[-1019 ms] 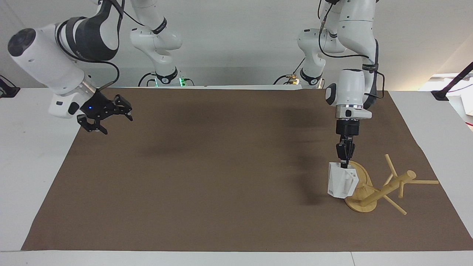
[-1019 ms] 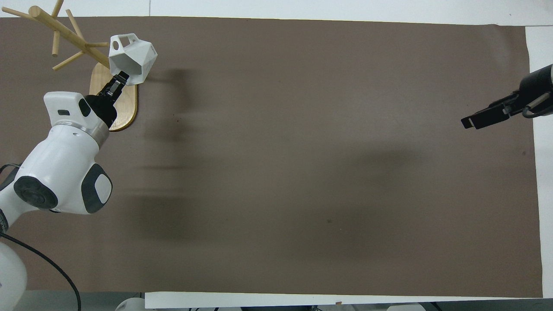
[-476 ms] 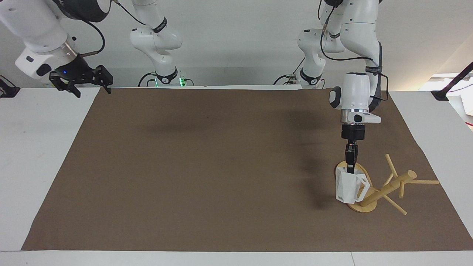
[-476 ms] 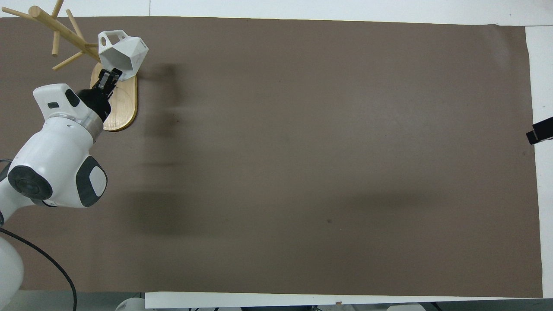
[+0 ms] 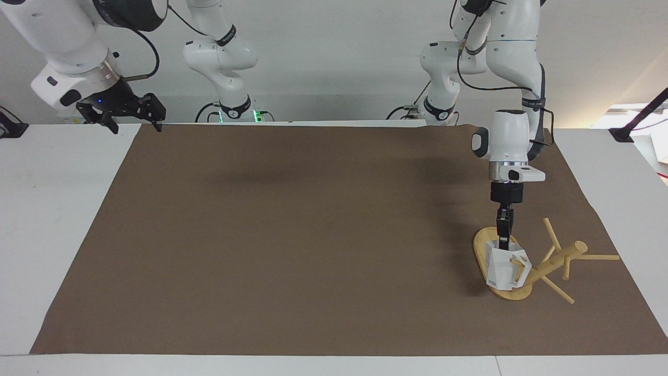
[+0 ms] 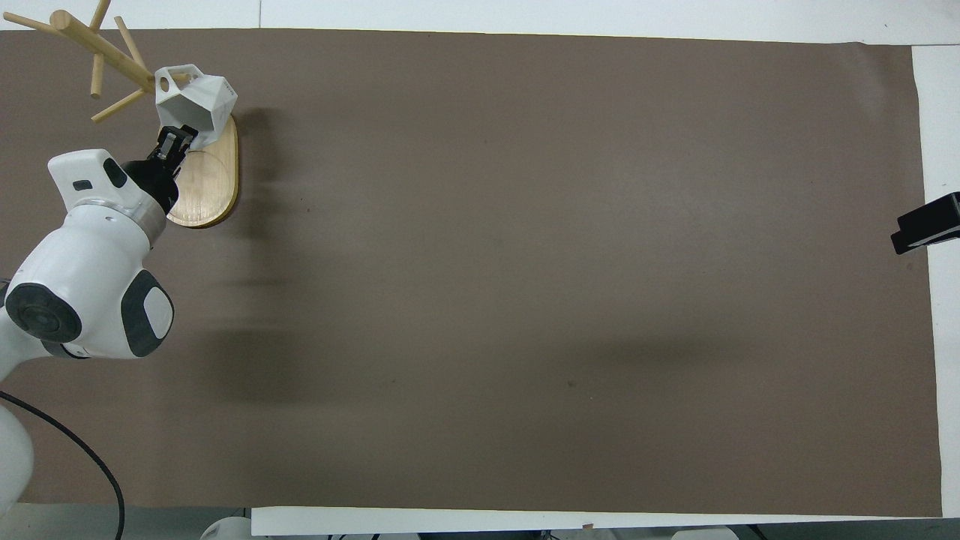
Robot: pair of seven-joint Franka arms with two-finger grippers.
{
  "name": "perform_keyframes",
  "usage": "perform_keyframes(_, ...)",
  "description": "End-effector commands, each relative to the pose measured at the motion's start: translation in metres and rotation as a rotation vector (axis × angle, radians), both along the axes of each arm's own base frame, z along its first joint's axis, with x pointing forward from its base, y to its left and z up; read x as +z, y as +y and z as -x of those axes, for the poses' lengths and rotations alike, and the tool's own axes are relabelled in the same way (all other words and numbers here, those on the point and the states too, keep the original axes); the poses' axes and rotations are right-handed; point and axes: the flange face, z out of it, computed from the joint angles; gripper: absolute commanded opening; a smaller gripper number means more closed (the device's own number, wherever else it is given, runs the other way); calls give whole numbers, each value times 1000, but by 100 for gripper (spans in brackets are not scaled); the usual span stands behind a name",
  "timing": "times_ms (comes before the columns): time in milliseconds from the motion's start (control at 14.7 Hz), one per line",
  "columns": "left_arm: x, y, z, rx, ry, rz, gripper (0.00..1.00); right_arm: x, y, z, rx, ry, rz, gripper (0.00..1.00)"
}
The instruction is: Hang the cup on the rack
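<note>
The white faceted cup is at my left gripper, which is opening to let go of its rim, just above the oval base of the bamboo rack. The cup's handle faces the rack's post and reaches a low peg; I cannot tell whether the peg passes through it. In the overhead view the cup sits over the base, with my left gripper beside it. My right gripper is open and empty, up over the right arm's end of the table.
A brown mat covers the table. The rack's thin pegs stick out toward the left arm's end. White table shows around the mat. My right gripper's tip shows at the overhead view's edge.
My left gripper has carried the cup lower and closer to the rack's post, turning its handle to the peg. My right gripper has pulled up and back toward the robots' end.
</note>
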Motion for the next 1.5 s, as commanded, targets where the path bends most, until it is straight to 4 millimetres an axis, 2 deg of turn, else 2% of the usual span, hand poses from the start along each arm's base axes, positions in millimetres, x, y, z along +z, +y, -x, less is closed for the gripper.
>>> perform_keyframes(0, 4, 1, 7, -7, 45, -14, 100, -6, -16, 12, -46, 9, -55, 100)
perform_keyframes(204, 35, 8, 23, 4, 271, -61, 100, -6, -18, 13, -51, 9, -55, 100)
perform_keyframes(476, 96, 15, 26, -105, 533, -201, 100, -6, -19, 13, -52, 11, -54, 100)
perform_keyframes(612, 126, 18, 22, -214, 643, -281, 100, -5, -21, 14, -55, 6, -54, 100)
perform_keyframes(748, 158, 33, 20, -309, 713, -339, 100, -5, -20, 15, -55, 10, -54, 100)
perform_keyframes(816, 173, 35, 21, -359, 738, -364, 100, -5, -20, 15, -57, 12, -54, 100)
perform_keyframes(1019, 199, 36, 33, -658, 849, -481, 100, -5, -21, 15, -57, 7, -54, 100)
perform_keyframes(1155, 222, 38, 23, -778, 840, -551, 100, -5, -17, 15, -49, 11, -54, 100)
perform_keyframes(1291, 236, 37, 11, -846, 830, -569, 100, -5, -12, 14, -40, 11, -54, 100)
perform_keyframes(1427, 243, 27, -5, -872, 883, -554, 100, -5, -12, 14, -40, 11, -54, 100)
